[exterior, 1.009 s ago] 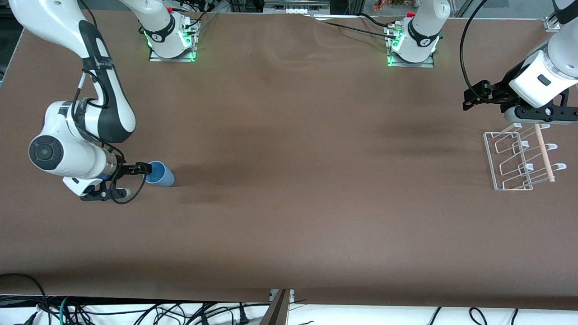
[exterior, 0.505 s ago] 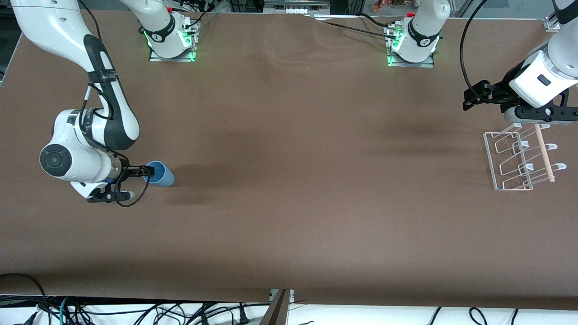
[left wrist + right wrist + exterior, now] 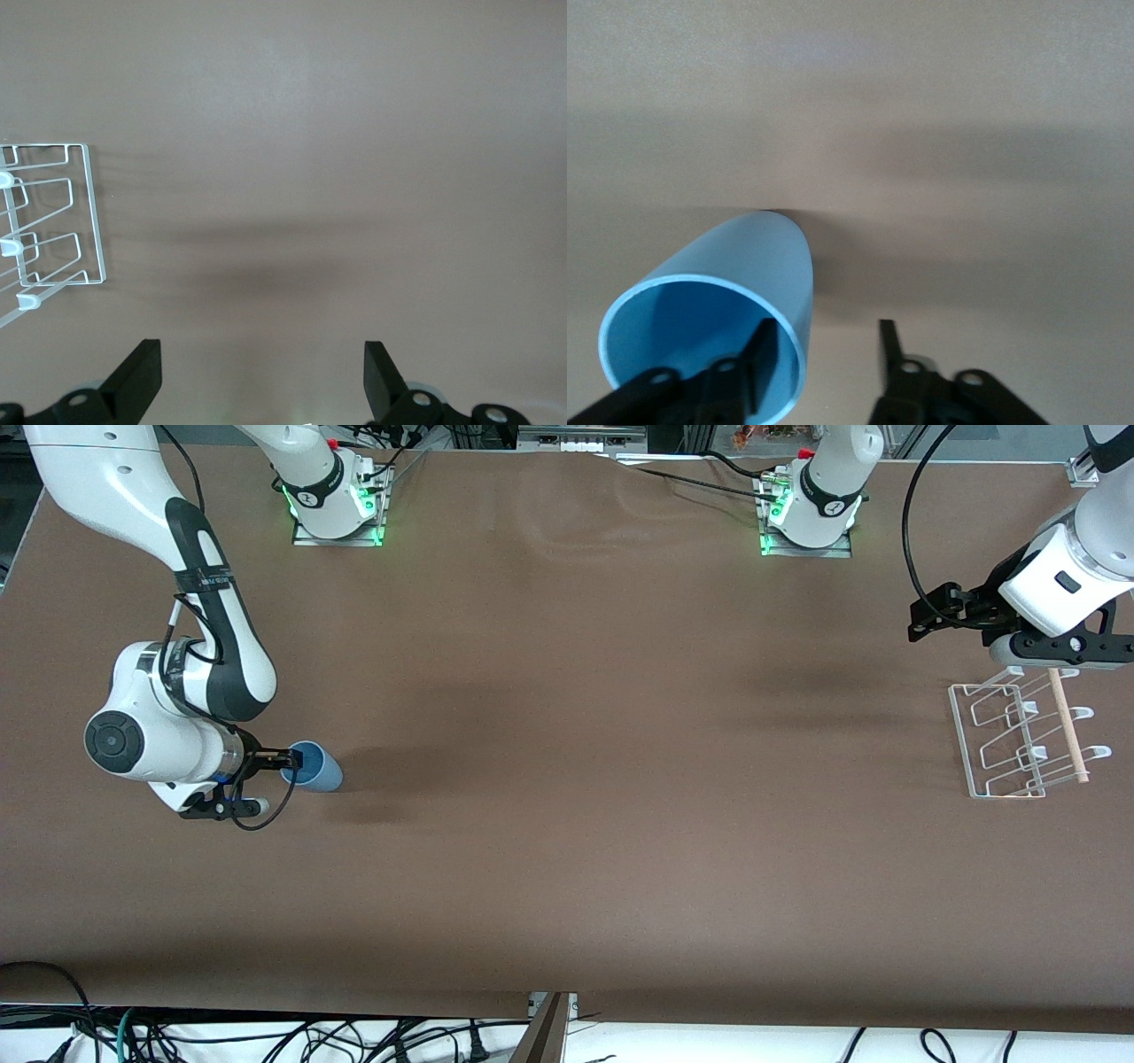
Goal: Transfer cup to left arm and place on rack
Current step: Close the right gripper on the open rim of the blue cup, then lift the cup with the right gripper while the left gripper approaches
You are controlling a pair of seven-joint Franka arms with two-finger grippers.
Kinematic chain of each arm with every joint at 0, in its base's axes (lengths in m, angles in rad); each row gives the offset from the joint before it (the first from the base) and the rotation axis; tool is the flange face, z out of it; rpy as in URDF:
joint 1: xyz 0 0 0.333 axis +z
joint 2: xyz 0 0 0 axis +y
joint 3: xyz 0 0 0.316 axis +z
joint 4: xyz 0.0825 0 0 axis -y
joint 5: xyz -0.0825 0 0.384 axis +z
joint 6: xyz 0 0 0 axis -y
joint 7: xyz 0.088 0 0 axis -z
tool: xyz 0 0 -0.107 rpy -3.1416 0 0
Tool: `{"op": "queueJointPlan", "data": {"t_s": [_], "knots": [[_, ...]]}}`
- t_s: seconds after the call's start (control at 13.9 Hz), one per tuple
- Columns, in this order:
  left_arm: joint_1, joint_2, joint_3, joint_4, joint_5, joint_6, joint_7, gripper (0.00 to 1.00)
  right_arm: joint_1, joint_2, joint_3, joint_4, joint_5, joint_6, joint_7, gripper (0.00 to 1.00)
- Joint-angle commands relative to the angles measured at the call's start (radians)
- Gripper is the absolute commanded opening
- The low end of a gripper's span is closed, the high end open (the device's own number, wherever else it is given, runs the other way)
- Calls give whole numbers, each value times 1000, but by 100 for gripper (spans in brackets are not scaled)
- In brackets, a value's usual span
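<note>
The light-blue cup (image 3: pixel 316 770) stands upright on the brown table near the right arm's end, its mouth facing my right gripper (image 3: pixel 294 760). In the right wrist view the cup (image 3: pixel 735 266) has one finger inside its mouth and the other outside its wall. My right gripper (image 3: pixel 826 326) straddles the rim, open, with a gap at the outer finger. My left gripper (image 3: pixel 926 615) waits in the air, open and holding nothing, over the table beside the white wire rack (image 3: pixel 1019 735). The left wrist view shows my left gripper (image 3: pixel 263 354) and the rack (image 3: pixel 53 221).
A wooden dowel (image 3: pixel 1067 726) lies across the rack. Both arm bases (image 3: pixel 337 509) stand along the table's edge farthest from the front camera. Cables hang below the table's near edge.
The right arm has slid a little toward the cup, bringing one finger into its mouth. The cup and the left arm have stayed put.
</note>
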Motion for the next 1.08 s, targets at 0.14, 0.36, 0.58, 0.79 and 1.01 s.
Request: {"op": "queueJointPlan", "data": {"t_s": [0.14,0.36,0.58,0.79,1.01], "knots": [[5,4,-8,23,15,-23,15,100,-4,2,11,-2,20,4,4,0],[5,4,-8,23,16,-27,17,100,-4,2,16,22,136,3,-3,0],[5,4,-8,23,14,-33,17,100,-1,2,42,107,233,-69,-3,0],[5,4,-8,23,15,-33,17,100,10,0,45,177,413,-157,24,0],[5,4,-6,23,14,-37,17,100,63,9,73,246,538,-172,156,0]]}}
